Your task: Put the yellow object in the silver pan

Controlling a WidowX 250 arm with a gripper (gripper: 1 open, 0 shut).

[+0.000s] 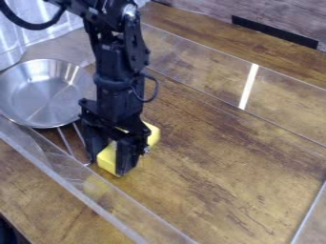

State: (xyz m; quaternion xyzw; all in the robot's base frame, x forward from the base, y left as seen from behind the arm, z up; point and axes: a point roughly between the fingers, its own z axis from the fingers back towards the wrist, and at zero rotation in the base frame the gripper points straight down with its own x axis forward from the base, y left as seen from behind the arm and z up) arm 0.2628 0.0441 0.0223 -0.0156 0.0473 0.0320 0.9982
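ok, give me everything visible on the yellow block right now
The yellow block is small and rectangular, a matte butter-stick shape. It sits on the wooden table, just right of the silver pan and apart from it. The gripper points straight down over it, fingers shut on its sides and hiding most of its top, so any label is not visible.

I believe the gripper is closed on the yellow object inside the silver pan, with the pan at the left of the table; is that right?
Not quite: the camera view shows the gripper closed on the yellow object on the wooden table, right of the silver pan, not inside it. The rest holds.
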